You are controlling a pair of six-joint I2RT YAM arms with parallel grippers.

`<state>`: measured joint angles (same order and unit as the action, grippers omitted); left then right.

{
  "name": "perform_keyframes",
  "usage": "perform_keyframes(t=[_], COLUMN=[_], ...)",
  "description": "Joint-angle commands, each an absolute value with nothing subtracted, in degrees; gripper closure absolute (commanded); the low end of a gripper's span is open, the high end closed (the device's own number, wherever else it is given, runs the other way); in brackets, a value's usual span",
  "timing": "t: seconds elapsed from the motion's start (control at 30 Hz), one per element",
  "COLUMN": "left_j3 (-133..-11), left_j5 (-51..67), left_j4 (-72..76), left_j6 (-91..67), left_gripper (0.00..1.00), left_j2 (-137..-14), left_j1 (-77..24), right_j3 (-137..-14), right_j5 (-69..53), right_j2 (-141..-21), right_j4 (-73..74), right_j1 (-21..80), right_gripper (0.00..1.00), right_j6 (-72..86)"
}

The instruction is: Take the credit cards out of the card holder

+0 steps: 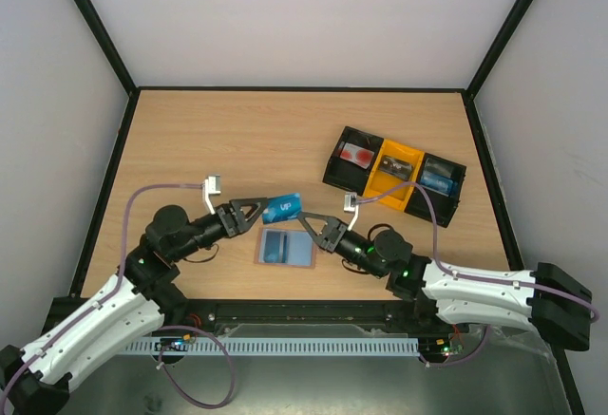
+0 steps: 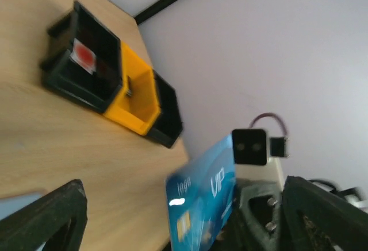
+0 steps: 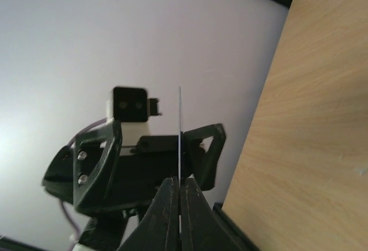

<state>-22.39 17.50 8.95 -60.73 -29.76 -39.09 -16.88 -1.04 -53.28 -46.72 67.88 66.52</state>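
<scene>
So, the card holder (image 1: 285, 247) lies flat on the tabletop (image 1: 209, 130) right under the two pincers, with a blue card (image 1: 282, 207) up between them. The right pincer (image 1: 309, 220) is clenched on the card's thin edge, and the left pincer (image 1: 264, 208) is released, jaws wide around it. With that skinny grip it could twist or drop. Wood-grain surface, plain white walls.

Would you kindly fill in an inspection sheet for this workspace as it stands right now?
Surface: wooden table, no spills seen.
Job's things: card holder lies open and flat near the arms; blue card is held above the table.
Clutter: black-and-yellow tray, three compartments, items inside.
Grippers: left gripper open, fingers either side of the card; right gripper shut on the card.
Cables: purple cables loop along both arms.
Surroundings: white walls, black frame.
</scene>
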Motion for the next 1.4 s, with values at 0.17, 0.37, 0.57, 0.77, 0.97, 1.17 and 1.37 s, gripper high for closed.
perform_keyframes(t=[0.17, 0.37, 0.57, 0.77, 0.97, 1.17, 1.37], left_j3=[-31.0, -33.5, -33.5, -32.4, -33.7, -34.0, -33.6], left_j5=[6.8, 2.1, 0.5, 4.4, 7.2, 8.8, 9.7], left_j4=[-10.8, -17.8, -18.8, -16.1, -17.2, -17.3, -16.6], left_j6=[-48.1, -43.1, -38.2, -35.4, -34.3, -33.8, -33.6], left_gripper=[0.00, 0.00, 0.00, 0.00, 0.00, 0.00, 0.00], left_j2=[-29.2, -28.7, -27.3, -27.6, -30.2, -31.1, -30.8], left_j1=[-39.0, -39.0, -39.0, -39.0, -39.0, -39.0, -39.1], right_j3=[-20.9, -23.4, -25.3, -29.3, -32.6, -38.3, -41.7], right_j5=[-1.7, -4.8, -8.2, -4.9, -4.7, 1.2, 2.4], right_j2=[-49.6, -49.9, -48.2, -44.5, -43.6, -46.0, -49.2], right_j4=[-32.3, -21.6, -11.7, -0.2, 6.7, 12.7, 15.6], right_j1=[57.5, 47.5, 36.5, 27.1, 18.7, 13.4, 8.3], right_gripper=[0.98, 0.98, 0.98, 0.98, 0.98, 0.98, 0.98], right_j6=[58.3, 54.0, 50.3, 44.5, 40.7, 35.4, 29.6])
